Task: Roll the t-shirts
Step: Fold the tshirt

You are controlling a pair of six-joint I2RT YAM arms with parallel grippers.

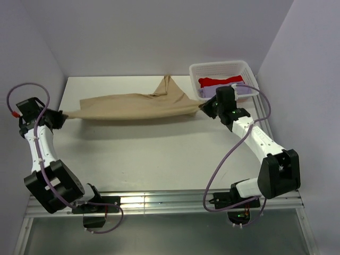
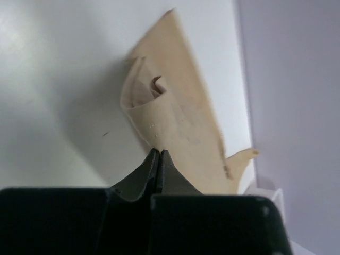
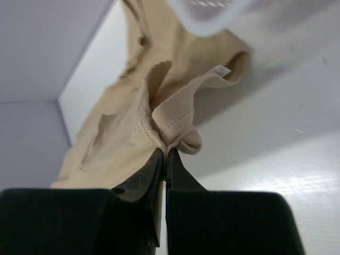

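Left end effector [image 1: 62, 114] in the top view has its fingers pressed together on one end of the tan t-shirt [image 1: 138, 106], and the right end effector [image 1: 203, 106] pinches the opposite end, so the cloth hangs stretched between them above the white surface [image 1: 159, 154], casting a shadow on it. Just beyond the right end effector stands a white basket [image 1: 218, 68] holding a red t-shirt [image 1: 220, 81] and a lavender t-shirt [image 1: 245, 90]. From the left wrist, the left end effector [image 2: 159, 151] shows both jaws closed tight on a corner of the tan t-shirt [image 2: 175, 111], which fans out ahead of the fingertips in a loose curl, with the surface [image 2: 53, 79] beneath and to the side of it. From the right wrist, the right end effector [image 3: 166, 150] grips a ribbed hem of the tan t-shirt [image 3: 117, 133] right at its tips; the cloth bunches directly ahead and trails away toward the far end. A small white neck label [image 3: 219, 70] shows ahead of the tips, the rim of the basket [image 3: 207, 13] sits further ahead, and the surface [image 3: 276, 133] lies below.
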